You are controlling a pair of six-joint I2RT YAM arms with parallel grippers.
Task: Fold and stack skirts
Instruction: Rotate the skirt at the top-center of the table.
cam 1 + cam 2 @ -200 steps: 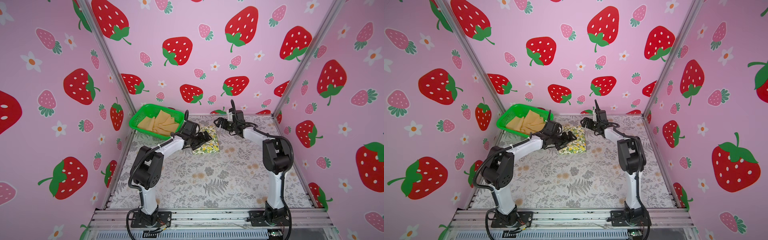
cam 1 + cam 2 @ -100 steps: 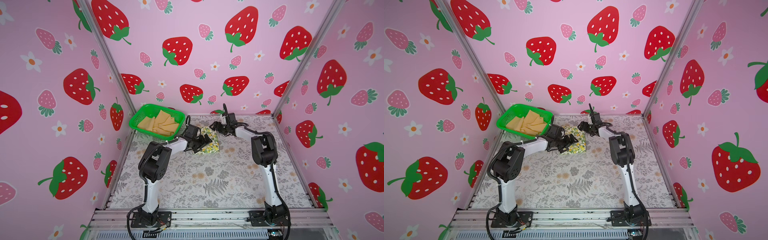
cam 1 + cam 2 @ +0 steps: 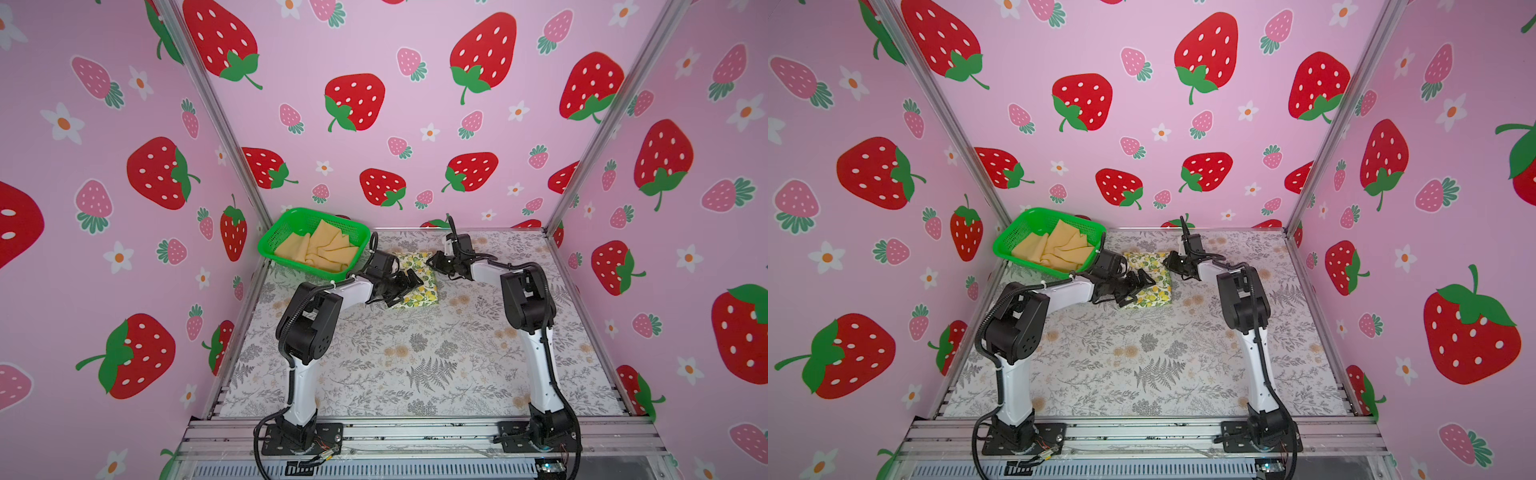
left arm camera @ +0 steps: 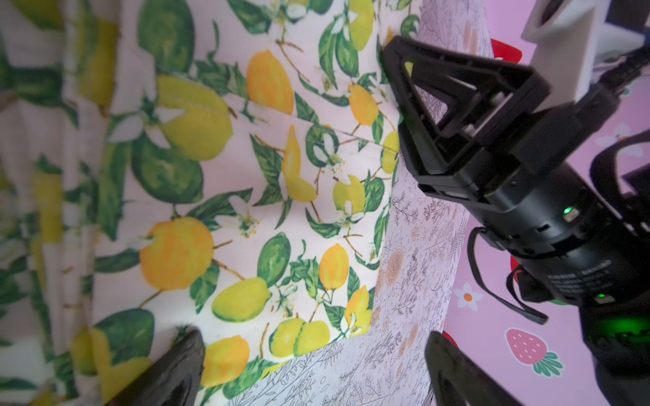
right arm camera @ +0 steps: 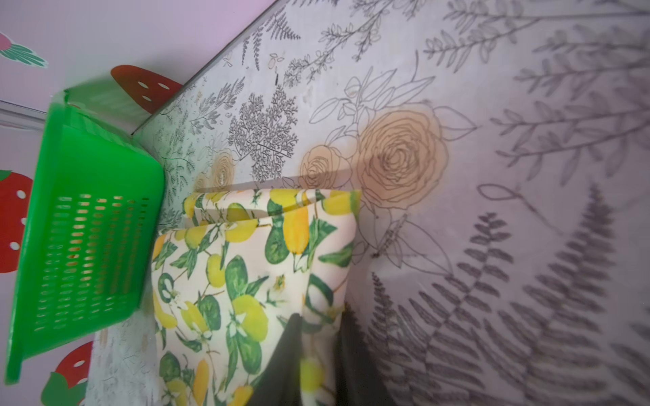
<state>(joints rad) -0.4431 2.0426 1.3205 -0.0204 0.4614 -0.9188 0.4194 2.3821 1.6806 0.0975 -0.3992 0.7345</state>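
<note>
The lemon-print skirt (image 3: 420,281) (image 3: 1154,286) lies folded on the table, far centre. In the right wrist view my right gripper (image 5: 318,362) is shut on the folded edge of that skirt (image 5: 225,281), with cloth pinched between its two dark fingers. In both top views it sits at the skirt's far right corner (image 3: 434,262) (image 3: 1169,262). My left gripper (image 3: 405,286) (image 3: 1138,286) (image 4: 313,372) stands open low over the skirt's near left part (image 4: 246,175). The mustard skirt (image 3: 322,249) (image 3: 1059,249) lies crumpled in the green basket (image 3: 291,216).
The green mesh basket (image 3: 1025,216) (image 5: 88,158) stands at the far left corner, just left of the lemon skirt. Pink strawberry walls close in the back and both sides. The right gripper's fingers (image 4: 457,66) show across the skirt in the left wrist view.
My right gripper has come down onto the lemon skirt's far right edge and closed on it. My left arm has come down lower over the skirt, its gripper still open.
</note>
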